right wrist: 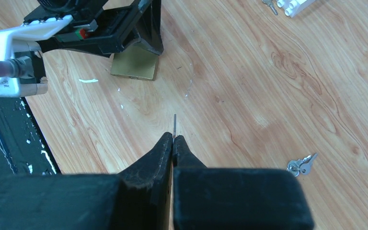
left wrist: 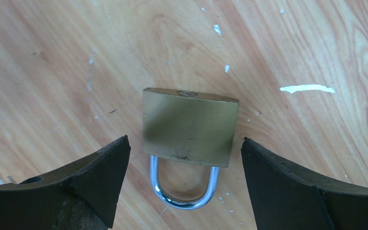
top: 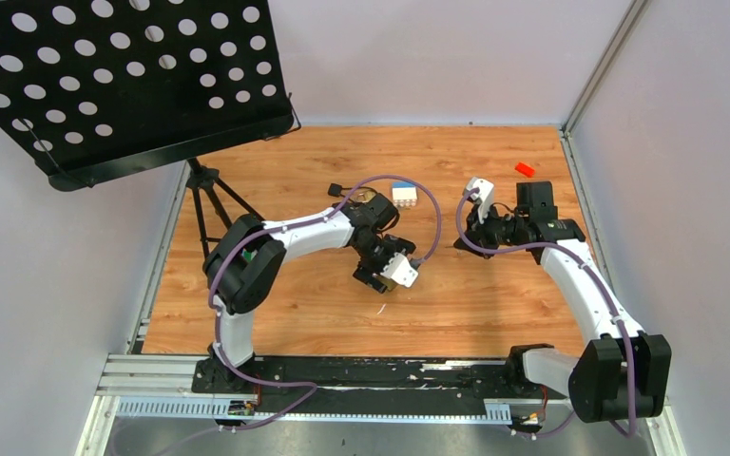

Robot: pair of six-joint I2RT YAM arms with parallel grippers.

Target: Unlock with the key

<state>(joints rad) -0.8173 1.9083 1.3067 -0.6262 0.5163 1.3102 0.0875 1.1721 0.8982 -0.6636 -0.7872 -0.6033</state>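
A brass padlock (left wrist: 188, 127) lies flat on the wooden table, its steel shackle (left wrist: 184, 194) pointing toward the left wrist camera. My left gripper (left wrist: 184, 139) hangs open over it, one finger on either side of the body and neither touching. From the right wrist the padlock (right wrist: 135, 64) shows under the left arm's fingers (right wrist: 148, 28). My right gripper (right wrist: 173, 137) is shut on the key (right wrist: 174, 123). The key is seen edge-on as a thin grey blade sticking out past the fingertips toward the padlock, some way short of it. From above, the left gripper (top: 380, 271) covers the padlock.
A spare pair of keys (right wrist: 301, 165) lies on the wood right of my right gripper. A white block (top: 403, 194) and a small brass object (top: 373, 199) sit behind the left arm. A red piece (top: 525, 169) lies far right. A black perforated music stand (top: 124, 76) overhangs the back left.
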